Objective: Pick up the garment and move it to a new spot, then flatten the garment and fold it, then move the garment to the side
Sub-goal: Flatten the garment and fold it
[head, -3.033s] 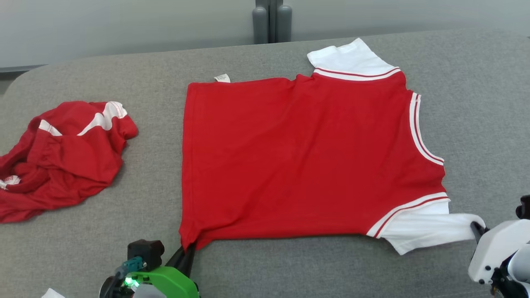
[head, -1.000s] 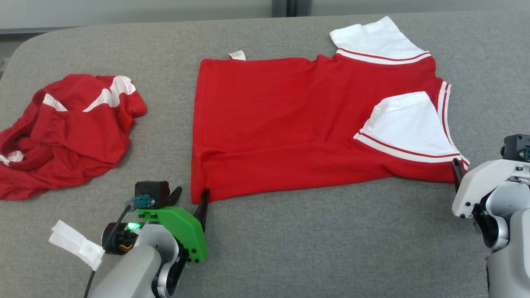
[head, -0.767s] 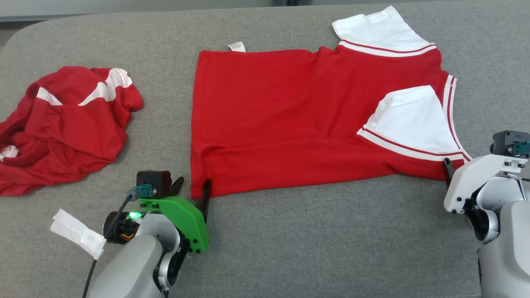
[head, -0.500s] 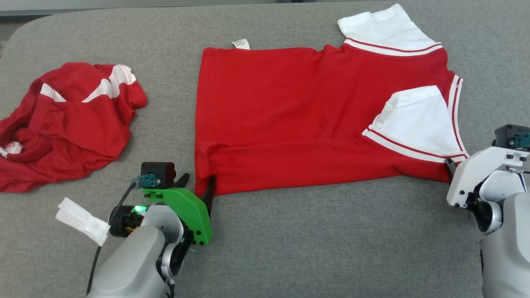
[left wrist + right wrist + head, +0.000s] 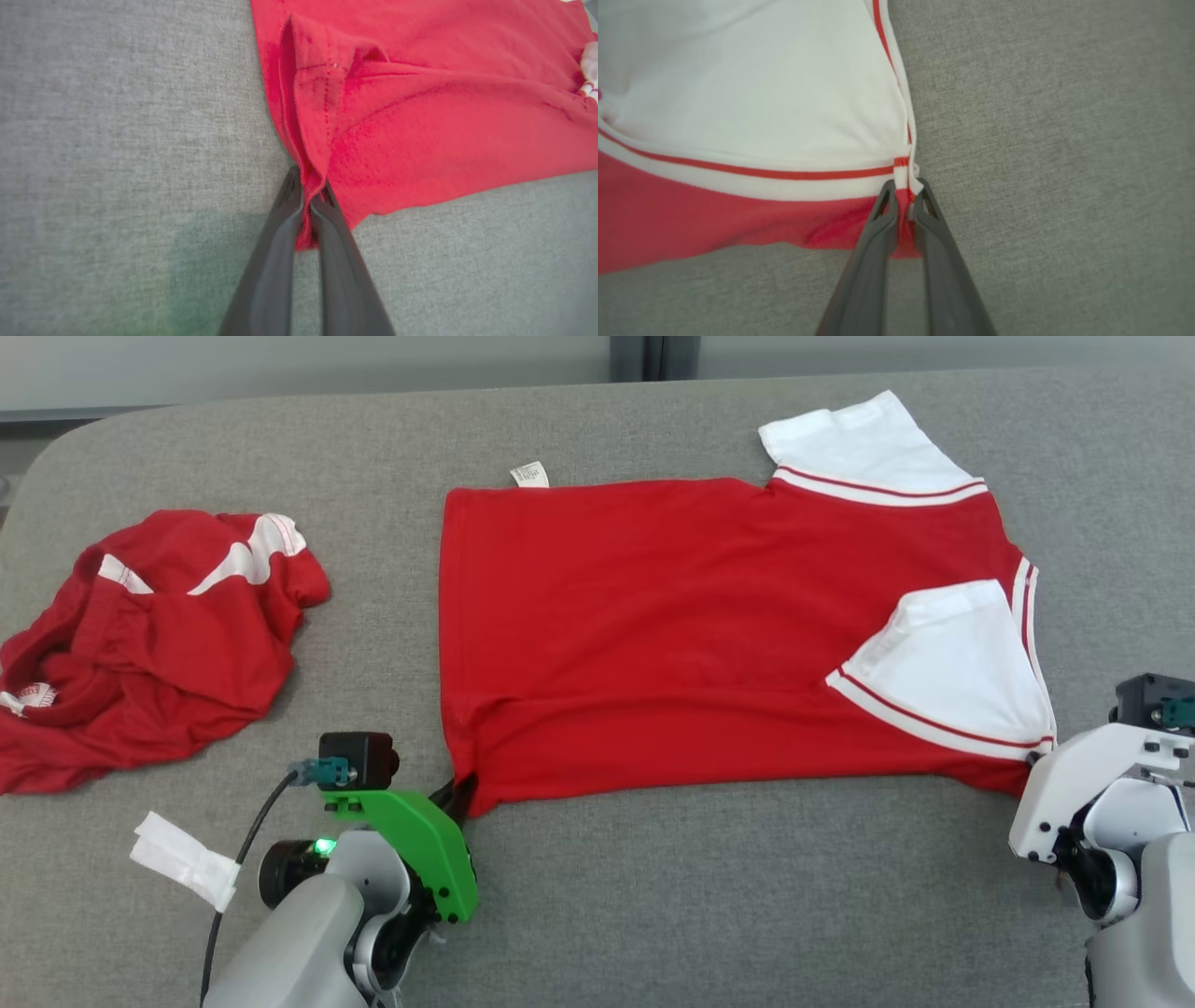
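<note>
Two grippers sit near the front edge of the grey surface (image 5: 709,896), one at each near corner of the red shirt (image 5: 691,644). The left gripper (image 5: 307,198) has its two dark fingers pressed together on the near hem corner, with red cloth pinched between them. The right gripper (image 5: 904,198) is clamped the same way on the other near corner, where the white striped trim meets the red.

The shirt lies spread out in the middle of the surface, a bit toward the right edge. Its near side is turned over onto itself in a long strip, and the near white sleeve (image 5: 952,663) lies folded on top of the red. The far white sleeve (image 5: 859,443) sticks out toward the far edge, and a small tag (image 5: 529,474) pokes out at the far hem corner. By the left edge a second red garment (image 5: 149,644) lies in a crumpled heap, well apart from the shirt.

This looks like the folding step, with the near side's first fold laid down. The fold seems flat, but the wrist views are soft, so I cannot be sure. Next, both grippers probably need to let go, take the far side, and bring it over so the far sleeve tucks in too.
</note>
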`<state>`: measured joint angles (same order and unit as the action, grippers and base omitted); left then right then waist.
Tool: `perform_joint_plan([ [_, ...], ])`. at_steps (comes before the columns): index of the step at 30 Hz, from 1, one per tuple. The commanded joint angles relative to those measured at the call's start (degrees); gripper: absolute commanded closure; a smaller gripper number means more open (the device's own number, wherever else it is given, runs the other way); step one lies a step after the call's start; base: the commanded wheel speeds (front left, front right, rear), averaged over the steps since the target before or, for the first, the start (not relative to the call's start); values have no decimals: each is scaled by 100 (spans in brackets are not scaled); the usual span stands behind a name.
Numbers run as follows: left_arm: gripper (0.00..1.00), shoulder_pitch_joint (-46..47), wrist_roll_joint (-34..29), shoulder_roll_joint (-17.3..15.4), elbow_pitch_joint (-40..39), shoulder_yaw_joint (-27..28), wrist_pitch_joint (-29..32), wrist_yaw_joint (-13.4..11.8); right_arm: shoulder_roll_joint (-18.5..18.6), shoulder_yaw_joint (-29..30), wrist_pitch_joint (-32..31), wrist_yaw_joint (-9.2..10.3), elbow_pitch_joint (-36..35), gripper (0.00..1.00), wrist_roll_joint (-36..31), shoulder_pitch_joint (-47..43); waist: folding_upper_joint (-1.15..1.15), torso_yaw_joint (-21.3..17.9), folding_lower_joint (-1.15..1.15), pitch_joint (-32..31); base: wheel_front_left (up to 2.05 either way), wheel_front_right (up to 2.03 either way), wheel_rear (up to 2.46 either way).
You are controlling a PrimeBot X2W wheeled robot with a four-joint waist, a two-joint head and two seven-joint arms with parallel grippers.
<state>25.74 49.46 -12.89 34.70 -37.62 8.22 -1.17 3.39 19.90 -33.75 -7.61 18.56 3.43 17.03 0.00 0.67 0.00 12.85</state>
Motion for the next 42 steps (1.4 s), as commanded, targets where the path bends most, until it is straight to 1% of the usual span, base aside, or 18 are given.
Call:
perform_joint_plan([
  [1,100,-312,38,-102,11,-51,134,-18,12,66,-58,22,-103,100,55,-219,0,-28,0,-139,0,0,0],
  [6,100,-755,162,-427,-629,-61,448,-220,-6,123,-233,21,-694,100,165,-731,0,-57,0,-308,0,0,0],
  [10,100,-1190,266,-652,-1289,-71,722,-424,-30,153,-335,20,-962,100,270,-1075,0,-69,0,-348,0,0,0],
  [12,100,-1352,292,-771,-1593,-23,745,-559,-30,197,-352,20,-1049,100,334,-1217,0,-57,0,-350,0,0,0],
  [13,95,-1408,270,-822,-1712,-27,765,-596,-32,193,-375,20,-1064,70,397,-1274,0,-52,0,-344,0,0,0],
  [14,0,-1469,267,-867,-1836,-57,831,-621,-32,199,-337,19,-1102,0,464,-1301,0,-50,0,-335,0,0,0],
  [17,0,-1533,268,-950,-2062,-69,891,-673,-44,167,-232,17,-1116,0,499,-1287,0,-56,0,-299,0,0,0],
  [21,0,-1302,134,-1007,-2196,41,759,-801,-40,150,-208,17,-1161,0,395,-1034,0,-63,0,-243,0,0,0],
  [25,0,-881,68,-955,-2234,187,632,-846,-23,21,-339,17,-1349,0,198,-502,0,-71,0,-159,0,0,0],
  [28,0,-430,-11,-904,-2123,295,593,-831,172,-272,-469,17,-1323,0,273,152,0,-120,0,-37,0,0,0],
  [29,0,-268,-51,-901,-2065,311,599,-809,246,-378,-511,17,-1253,0,371,370,0,-130,0,13,0,0,0],
  [31,0,108,-113,-881,-1910,330,652,-764,574,-574,-516,17,-1087,0,452,842,0,-128,0,166,0,0,0],
  [35,0,899,-109,-769,-1425,376,867,-643,951,-917,-379,13,-457,0,708,1888,0,-153,0,570,0,0,0],
  [39,0,1607,-212,-678,-955,374,973,-552,1171,-1291,-117,14,162,0,890,2739,0,-228,0,937,0,0,0],
  [42,0,2040,-289,-637,-685,313,1048,-481,1214,-1609,54,13,587,0,963,3243,0,-264,0,1201,0,0,0],
])
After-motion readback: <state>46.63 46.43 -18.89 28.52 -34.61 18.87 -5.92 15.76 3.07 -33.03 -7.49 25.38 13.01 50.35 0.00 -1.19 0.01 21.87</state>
